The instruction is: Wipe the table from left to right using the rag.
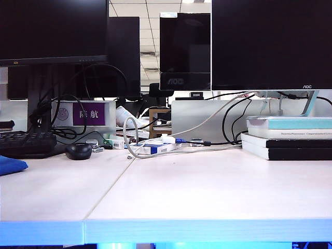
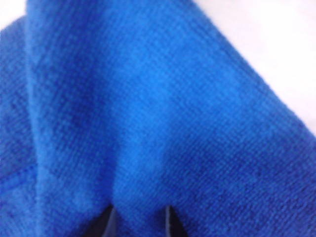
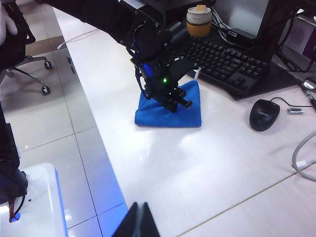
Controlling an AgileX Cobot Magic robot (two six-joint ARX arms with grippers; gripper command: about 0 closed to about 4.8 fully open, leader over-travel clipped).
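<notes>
The soft bright blue fluffy microfibre rag is being shown lying folded on the wide white matte surface, near its left end and just in front of a black keyboard; in the exterior view only a corner of the rag is being seen at the left edge. The left gripper is being pressed down onto the rag from above, and in the left wrist view the blue pile is being seen filling the frame, with the dark fingers standing slightly apart and cloth bunched between them; whether the cloth is being pinched cannot be told. A black computer mouse is being seen well apart from the rag. The right gripper is being held above the front of the surface, its fingers together.
</notes>
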